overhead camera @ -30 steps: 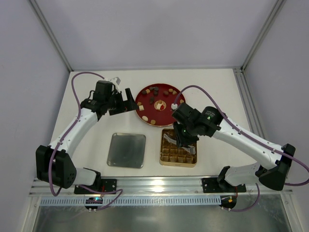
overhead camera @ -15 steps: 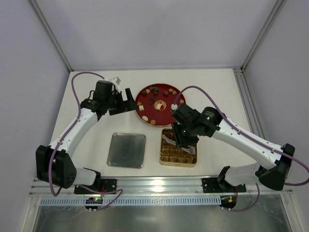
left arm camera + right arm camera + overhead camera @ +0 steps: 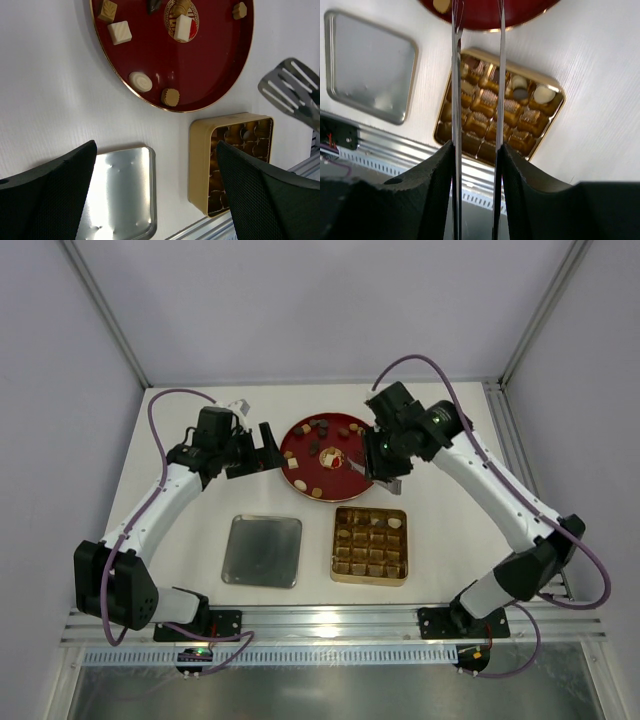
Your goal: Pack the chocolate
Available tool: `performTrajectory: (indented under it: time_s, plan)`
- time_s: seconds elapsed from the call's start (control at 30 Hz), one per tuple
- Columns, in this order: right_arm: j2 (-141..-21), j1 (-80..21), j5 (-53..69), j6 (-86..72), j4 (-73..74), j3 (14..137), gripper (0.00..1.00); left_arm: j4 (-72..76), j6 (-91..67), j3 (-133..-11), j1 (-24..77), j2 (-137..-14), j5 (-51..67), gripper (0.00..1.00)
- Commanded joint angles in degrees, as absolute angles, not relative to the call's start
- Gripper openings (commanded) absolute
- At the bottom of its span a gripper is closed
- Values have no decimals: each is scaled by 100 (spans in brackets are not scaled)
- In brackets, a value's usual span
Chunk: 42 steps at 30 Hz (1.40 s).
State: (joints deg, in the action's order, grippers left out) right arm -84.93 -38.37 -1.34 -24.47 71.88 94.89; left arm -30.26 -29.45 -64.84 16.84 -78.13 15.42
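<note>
The right gripper (image 3: 385, 462) clamps tongs (image 3: 455, 75) over the plate's (image 3: 335, 480) right edge, and the left gripper (image 3: 262, 452), fingers wide apart, hangs beside its left edge.

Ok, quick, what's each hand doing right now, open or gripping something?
Left hand: open, holding nothing.
Right hand: closed on slotted metal tongs.

Red plate (image 3: 320, 472), tabletop centre-back; metal tongs (image 3: 304, 111) above its right side. Gridded tin (image 3: 334, 546), silver lid (image 3: 262, 551) near front edge.
</note>
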Motion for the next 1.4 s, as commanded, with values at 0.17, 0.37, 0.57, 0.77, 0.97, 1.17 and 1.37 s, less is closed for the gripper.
performTrajectory:
  time_s: [0.17,0.37,0.57,0.77,0.97,1.17,1.37]
  plan:
    - [-10317,-3156,62,-1617,6987,11143,42,-2918,-2856,-6495,1652,-7805,1582,100]
    - [-11056,-2997,26,-1529,7014,11724,40,-2909,-2874,-6513,1652,-7848,1617,100]
    - [-11425,-2988,254,-1573,6900,11892,40,-2900,-2874,-6513,1652,-7893,1644,100]
    - [-11470,-3076,387,-1635,6803,11892,40,-2892,-2883,-6513,1652,-7919,1652,100]
    - [-11645,-3199,519,-1705,6802,12005,42,-2900,-2892,-6495,1661,-7901,1679,100]
    - [-11786,-3243,378,-1714,6891,12059,43,-2900,-2892,-6495,1652,-7875,1687,100]
    - [-11944,-3261,317,-1758,6926,12155,43,-2892,-2892,-6495,1652,-7875,1705,100]
